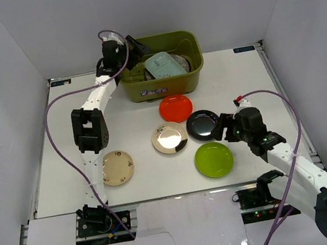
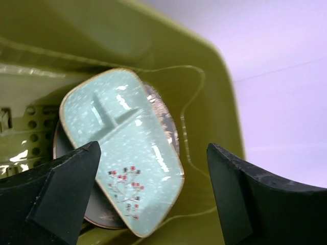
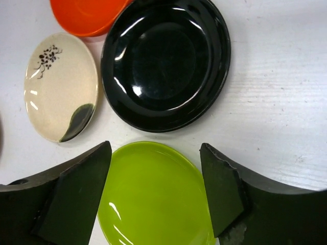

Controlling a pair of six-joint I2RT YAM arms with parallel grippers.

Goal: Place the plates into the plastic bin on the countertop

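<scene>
Left gripper (image 2: 153,153) hangs over the plastic bin (image 1: 163,85) with its jaws spread wide and nothing between them. From my top view the bin sits at 12 o'clock on the countertop (image 1: 251,82), against the far wall. Inside it, the pale teal plate (image 2: 122,138) lies tilted on top of a darker plate with a brown rim (image 2: 97,217); the wrist camera shows a small sprig of red and dark berries near the teal plate's corner. Right gripper (image 3: 156,148) is also parted and empty, hovering low at about 4 o'clock on the counter. Through its wrist camera I see the lime green plate (image 3: 153,194) between the fingers toward 6 o'clock and the glossy black plate (image 3: 166,64) at 12 o'clock; the fingers do not touch the surface. Five plates lie out on the counter: the red plate (image 1: 175,107) just in front of the bin, the black one at its 4 o'clock and nearly touching it, the cream plate with a dark rim patch (image 1: 170,138) just beside the black one at 9 o'clock, the green one near 5 o'clock, and a beige floral plate (image 1: 117,166) well apart at 8 o'clock.
</scene>
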